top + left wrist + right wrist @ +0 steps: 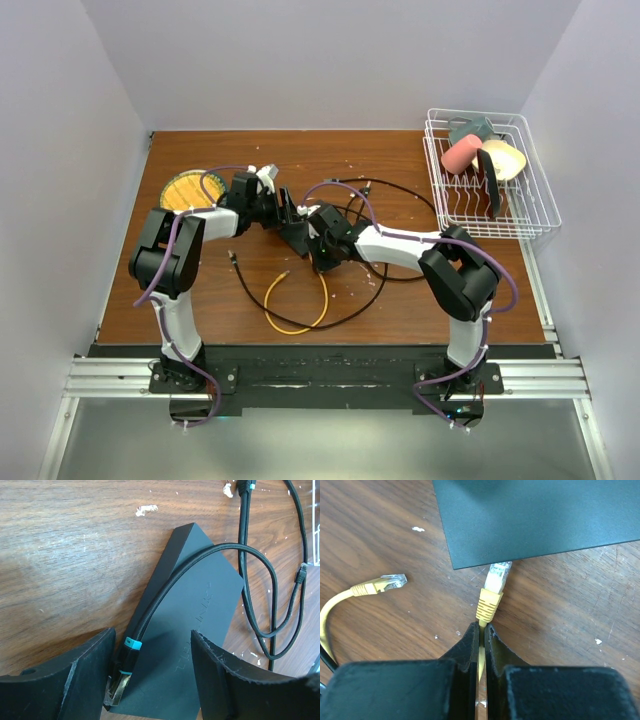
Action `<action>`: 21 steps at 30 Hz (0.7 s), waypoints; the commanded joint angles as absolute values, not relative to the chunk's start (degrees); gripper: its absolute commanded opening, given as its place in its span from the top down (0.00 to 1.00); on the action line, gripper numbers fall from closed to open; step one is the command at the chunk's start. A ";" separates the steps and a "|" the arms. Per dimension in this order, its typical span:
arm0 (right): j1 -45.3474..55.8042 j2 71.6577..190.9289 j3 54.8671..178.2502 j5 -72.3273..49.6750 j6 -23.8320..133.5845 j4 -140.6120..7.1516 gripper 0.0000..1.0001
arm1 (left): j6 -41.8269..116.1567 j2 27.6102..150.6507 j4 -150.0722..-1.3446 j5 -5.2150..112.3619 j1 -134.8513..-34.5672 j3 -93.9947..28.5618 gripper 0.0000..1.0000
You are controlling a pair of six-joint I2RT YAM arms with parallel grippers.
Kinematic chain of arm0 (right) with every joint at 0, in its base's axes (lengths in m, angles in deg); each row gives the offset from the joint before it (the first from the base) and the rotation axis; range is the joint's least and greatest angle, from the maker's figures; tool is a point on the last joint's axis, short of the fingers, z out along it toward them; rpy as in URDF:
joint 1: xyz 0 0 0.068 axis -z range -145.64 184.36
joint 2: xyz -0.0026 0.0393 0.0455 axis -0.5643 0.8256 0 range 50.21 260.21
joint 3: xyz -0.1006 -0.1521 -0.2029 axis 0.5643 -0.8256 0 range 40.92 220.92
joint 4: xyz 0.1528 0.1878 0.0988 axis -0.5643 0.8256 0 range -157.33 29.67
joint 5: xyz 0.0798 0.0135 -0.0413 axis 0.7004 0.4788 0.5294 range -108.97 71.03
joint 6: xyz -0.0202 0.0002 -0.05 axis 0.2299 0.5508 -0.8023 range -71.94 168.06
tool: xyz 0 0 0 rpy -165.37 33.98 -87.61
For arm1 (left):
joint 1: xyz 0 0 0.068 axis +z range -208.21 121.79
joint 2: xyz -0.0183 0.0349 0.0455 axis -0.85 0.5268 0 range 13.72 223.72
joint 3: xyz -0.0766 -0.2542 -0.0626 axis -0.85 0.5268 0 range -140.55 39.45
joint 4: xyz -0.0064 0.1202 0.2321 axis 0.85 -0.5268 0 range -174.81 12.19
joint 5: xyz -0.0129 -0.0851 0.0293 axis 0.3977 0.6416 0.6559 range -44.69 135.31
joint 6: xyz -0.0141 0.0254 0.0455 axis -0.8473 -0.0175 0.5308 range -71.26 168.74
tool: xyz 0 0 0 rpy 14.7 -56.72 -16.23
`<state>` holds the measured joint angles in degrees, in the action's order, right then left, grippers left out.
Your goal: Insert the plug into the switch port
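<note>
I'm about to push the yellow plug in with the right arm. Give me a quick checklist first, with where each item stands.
1. Grip: right pincer is shut on the yellow cable just behind the yellow plug: ok.
2. Approach: the plug tip meets the edge of the switch: ok.
3. Port alignment: the sockets are hidden under the switch's top face: cannot tell.
4. Bracing: left pincer is part-shut, with a finger on either side of the switch, clamping it: ok.
5. Clutter: the black cable crosses the switch top, and none shows near the yellow plug in the right wrist view: ok.
</note>
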<state>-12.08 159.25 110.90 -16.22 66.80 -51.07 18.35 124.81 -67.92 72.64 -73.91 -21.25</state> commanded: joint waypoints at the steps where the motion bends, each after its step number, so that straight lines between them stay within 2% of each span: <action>1: -12.14 157.35 112.03 -13.87 64.41 -57.92 1.00 | 18.33 124.29 -72.54 76.16 -74.56 -19.08 0.34; 11: -9.50 156.82 110.45 -13.78 54.05 -56.95 1.00 | 19.83 124.47 -72.71 76.69 -74.56 -19.43 0.34; 21: -9.42 158.32 111.50 -5.79 49.21 -57.22 1.00 | 20.53 124.64 -72.01 77.83 -74.56 -20.23 0.33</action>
<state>-9.44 159.25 110.18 -9.93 52.82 -51.29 19.95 124.72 -67.66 74.15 -73.74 -20.91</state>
